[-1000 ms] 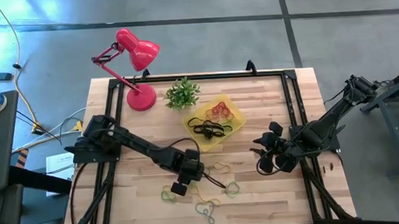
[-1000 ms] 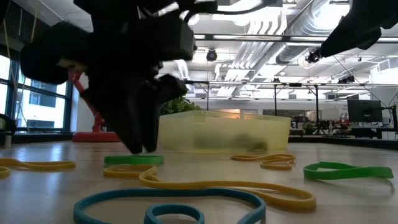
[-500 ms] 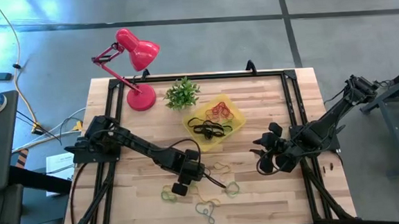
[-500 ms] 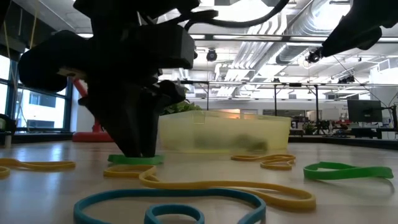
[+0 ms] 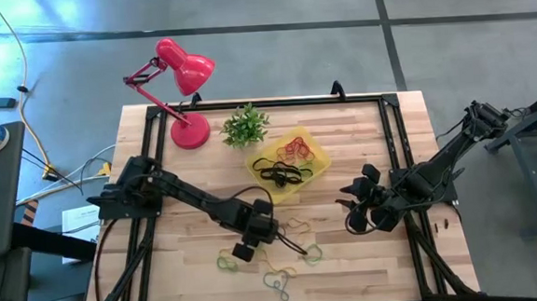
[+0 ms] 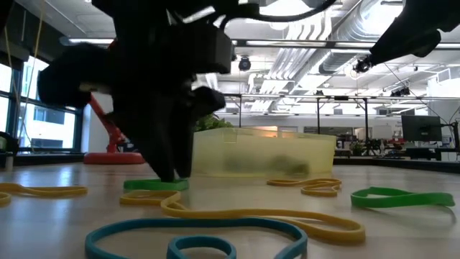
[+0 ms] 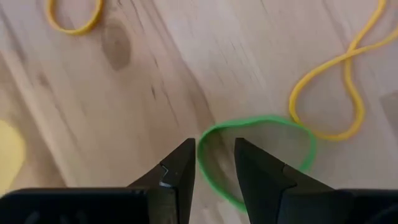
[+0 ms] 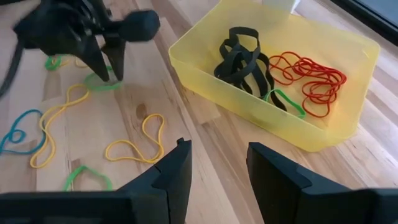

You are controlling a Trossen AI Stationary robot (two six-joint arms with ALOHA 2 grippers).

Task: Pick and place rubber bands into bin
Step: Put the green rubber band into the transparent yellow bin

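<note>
My left gripper (image 7: 214, 155) points down at the table's near middle (image 5: 243, 251), slightly open. Its two fingertips stand on either side of one end of a green rubber band (image 7: 267, 124) lying flat on the wood; this band also shows in the low view (image 6: 154, 185) and the right wrist view (image 8: 102, 83). The yellow bin (image 5: 288, 163) stands behind it, holding black, red and green bands (image 8: 242, 53). My right gripper (image 8: 217, 162) is open and empty to the right of the bin (image 5: 356, 210). My left gripper comes from above, fingers pointing down, tips at the tabletop (image 6: 171, 176). One end of the green band (image 7: 208, 140) runs through the gap between the fingers, across them. The band lies flat and slack on the table. I cannot tell whether the fingers touch it.
More loose bands lie near the front edge: yellow ones (image 5: 296, 225), a teal one (image 5: 277, 283) and another green one (image 5: 310, 253). A green spiky plant (image 5: 244, 124) and a red lamp (image 5: 185, 76) stand at the far left. A black frame (image 5: 395, 152) borders the table.
My left gripper has stayed down at the green band, with its fingertips at the tabletop. It has also shifted a little toward the table's right edge. The bands have stayed where they were.
</note>
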